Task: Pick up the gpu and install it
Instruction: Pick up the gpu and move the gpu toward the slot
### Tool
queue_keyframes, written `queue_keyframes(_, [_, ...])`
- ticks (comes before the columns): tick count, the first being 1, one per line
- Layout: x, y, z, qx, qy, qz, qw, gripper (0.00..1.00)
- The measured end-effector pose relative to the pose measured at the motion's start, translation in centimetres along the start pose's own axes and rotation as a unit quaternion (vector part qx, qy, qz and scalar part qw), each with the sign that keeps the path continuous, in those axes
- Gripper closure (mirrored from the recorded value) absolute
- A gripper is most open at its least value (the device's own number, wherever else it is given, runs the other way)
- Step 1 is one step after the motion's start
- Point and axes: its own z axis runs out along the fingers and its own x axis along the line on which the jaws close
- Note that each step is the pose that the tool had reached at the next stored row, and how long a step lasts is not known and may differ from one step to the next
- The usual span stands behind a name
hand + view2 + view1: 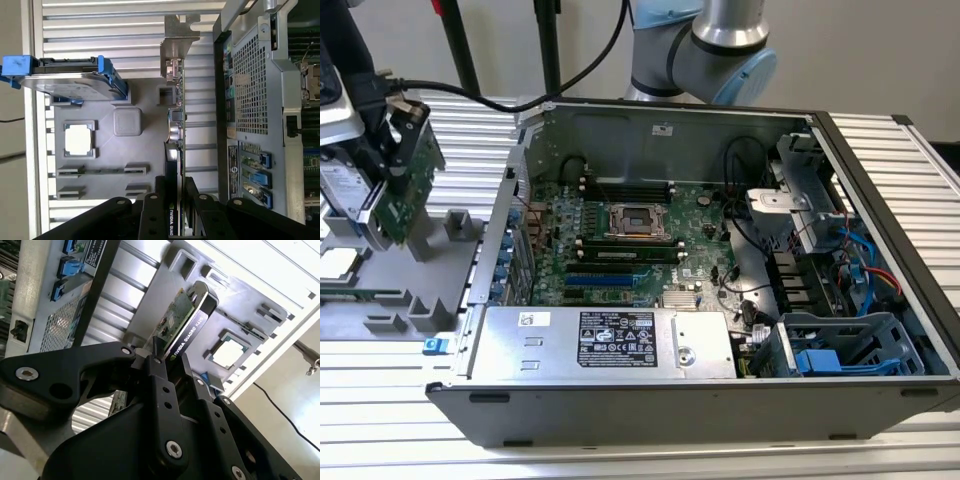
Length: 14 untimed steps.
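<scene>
Black pincer [172,358] clamped on gpu [187,322], grey parts tray [105,150], slatted table [910,445], pale wall [860,50].

We see an open computer case [650,410] on the slatted table [380,400], its motherboard [700,215] and silver power supply [610,340] exposed. Beside it, a grey tray [107,150] holds a hard drive [70,82] and a processor chip [79,138].

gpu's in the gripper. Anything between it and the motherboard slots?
The gripper is shut on the gpu above the grey tray, outside the case. Its side wall stands between the gpu and the motherboard. The top is open, and nothing visible covers the blue slots.
</scene>
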Motion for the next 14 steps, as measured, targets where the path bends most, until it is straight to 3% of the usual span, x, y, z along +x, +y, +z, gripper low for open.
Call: queue_keyframes(14, [-0.02,0.09,-1.32,0.0000,0.0000,0.000,1.0000,1.00])
